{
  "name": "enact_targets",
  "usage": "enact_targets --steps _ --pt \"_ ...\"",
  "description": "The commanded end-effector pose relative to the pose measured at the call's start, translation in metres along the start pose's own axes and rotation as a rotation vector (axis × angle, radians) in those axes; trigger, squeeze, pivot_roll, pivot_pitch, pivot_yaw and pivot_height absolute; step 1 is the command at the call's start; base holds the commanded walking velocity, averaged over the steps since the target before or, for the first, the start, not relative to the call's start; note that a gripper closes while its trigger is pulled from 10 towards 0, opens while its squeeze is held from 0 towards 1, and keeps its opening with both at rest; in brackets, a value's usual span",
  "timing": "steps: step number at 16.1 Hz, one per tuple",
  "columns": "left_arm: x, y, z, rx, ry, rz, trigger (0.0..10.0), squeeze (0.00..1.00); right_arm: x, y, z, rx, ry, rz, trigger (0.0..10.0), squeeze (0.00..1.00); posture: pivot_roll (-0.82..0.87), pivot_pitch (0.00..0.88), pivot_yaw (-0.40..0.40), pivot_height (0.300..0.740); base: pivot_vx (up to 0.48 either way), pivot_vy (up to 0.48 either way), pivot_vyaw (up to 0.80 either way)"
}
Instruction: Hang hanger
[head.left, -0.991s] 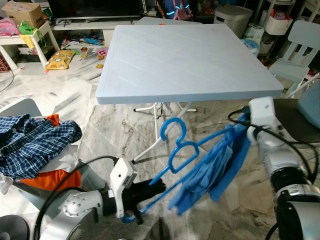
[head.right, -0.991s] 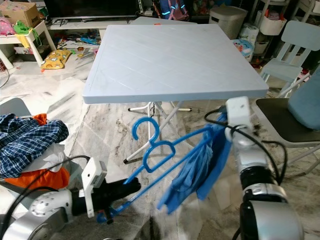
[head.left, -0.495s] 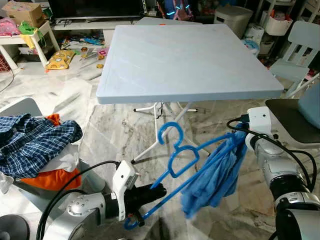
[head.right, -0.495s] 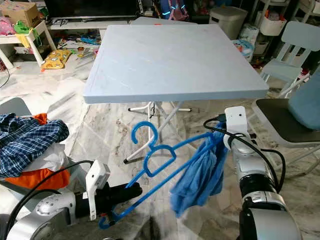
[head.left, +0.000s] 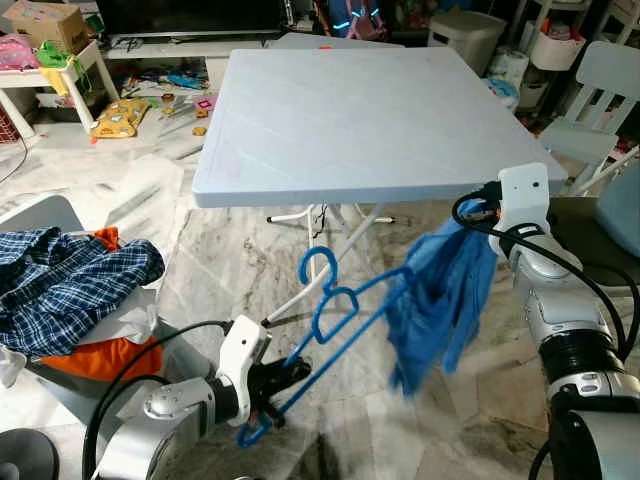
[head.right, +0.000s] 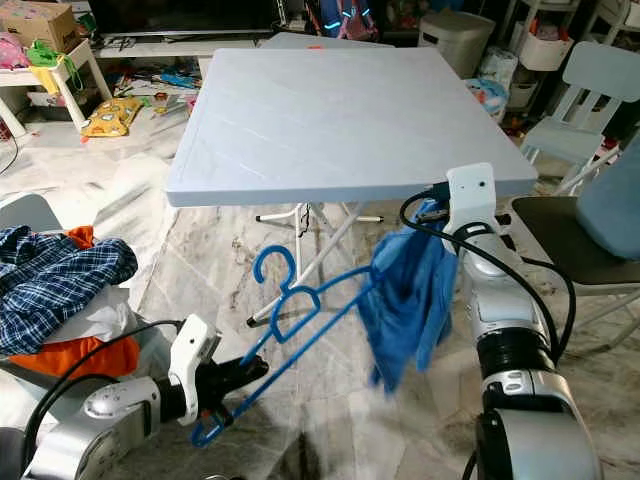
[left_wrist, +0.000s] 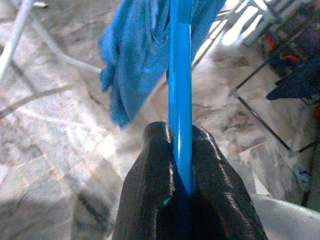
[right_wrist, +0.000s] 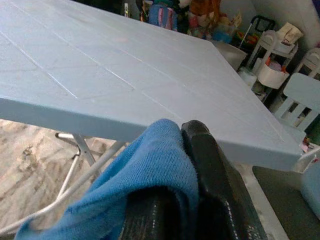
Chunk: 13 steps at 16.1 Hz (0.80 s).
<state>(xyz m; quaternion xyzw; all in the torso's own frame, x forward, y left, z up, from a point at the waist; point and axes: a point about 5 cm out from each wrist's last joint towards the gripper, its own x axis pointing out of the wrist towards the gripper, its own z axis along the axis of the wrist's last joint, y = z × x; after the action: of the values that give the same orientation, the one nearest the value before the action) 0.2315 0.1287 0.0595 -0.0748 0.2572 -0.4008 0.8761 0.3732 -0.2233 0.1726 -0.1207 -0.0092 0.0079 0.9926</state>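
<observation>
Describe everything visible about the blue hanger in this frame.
The blue hanger looks like glossy plastic, with a curved hook at top, a small inner loop below it and long straight arms. It is tilted, held in the air below the near edge of the light blue table. The left gripper is shut on its lower end, seen closely in the left wrist view. Its upper end reaches the blue garment, which the right gripper pinches.

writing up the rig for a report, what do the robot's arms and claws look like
Both arms are silver, built of rounded jointed segments, each with a white boxy block at the wrist and black cables looping along the outside. The left claw and right claw each have two long black fingers with a shiny, slightly bulbous surface. No markings are legible.
</observation>
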Motion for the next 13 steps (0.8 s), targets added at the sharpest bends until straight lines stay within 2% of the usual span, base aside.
enact_targets --steps 1,2,4,5,6,8,9,11,13 --pt "0.000 0.009 -0.001 -0.004 0.013 0.074 0.0 0.00 0.000 0.004 0.016 0.028 -0.085 0.027 0.0 0.00 -0.10 0.049 -0.030 0.740 0.000 0.000 0.00" --pt "0.002 0.016 0.000 -0.006 0.004 0.131 0.0 0.00 -0.002 0.009 0.023 0.036 -0.131 0.063 0.0 0.00 -0.11 0.047 -0.028 0.740 0.000 0.000 0.00" --pt "0.005 0.017 0.009 0.010 -0.038 0.143 0.0 0.00 -0.004 0.005 0.026 -0.053 -0.151 0.030 0.0 0.00 -0.11 0.045 -0.027 0.740 0.000 0.000 0.00" --pt "0.006 0.006 0.018 0.012 -0.070 0.048 0.0 0.00 -0.002 -0.007 0.012 -0.066 -0.060 -0.064 0.0 0.00 -0.11 0.043 -0.027 0.740 0.000 0.000 0.00" --pt "0.006 0.000 0.019 0.017 -0.059 -0.006 0.0 0.00 -0.001 -0.010 0.010 -0.030 -0.045 -0.106 0.0 0.00 -0.11 0.044 -0.026 0.740 0.000 0.000 0.00" --pt "0.000 -0.021 0.016 0.095 0.025 -0.176 0.0 0.00 0.001 -0.008 0.006 -0.005 -0.026 -0.146 0.0 0.00 -0.10 0.042 -0.026 0.740 0.000 0.000 0.00" --pt "-0.003 -0.026 0.016 0.118 0.041 -0.217 0.0 0.00 0.001 -0.004 0.004 -0.012 -0.023 -0.148 0.0 0.00 -0.09 0.042 -0.026 0.740 0.000 0.000 0.00" --pt "-0.013 -0.028 0.031 0.166 -0.029 -0.207 0.0 0.00 0.002 0.003 -0.005 -0.065 0.019 -0.160 0.0 0.00 -0.08 0.044 -0.031 0.740 0.000 0.000 0.00" --pt "-0.021 -0.031 0.032 0.176 -0.026 -0.236 0.0 0.00 0.003 0.004 -0.012 -0.078 0.061 -0.167 0.0 0.00 -0.07 0.045 -0.032 0.740 0.000 0.000 0.00"
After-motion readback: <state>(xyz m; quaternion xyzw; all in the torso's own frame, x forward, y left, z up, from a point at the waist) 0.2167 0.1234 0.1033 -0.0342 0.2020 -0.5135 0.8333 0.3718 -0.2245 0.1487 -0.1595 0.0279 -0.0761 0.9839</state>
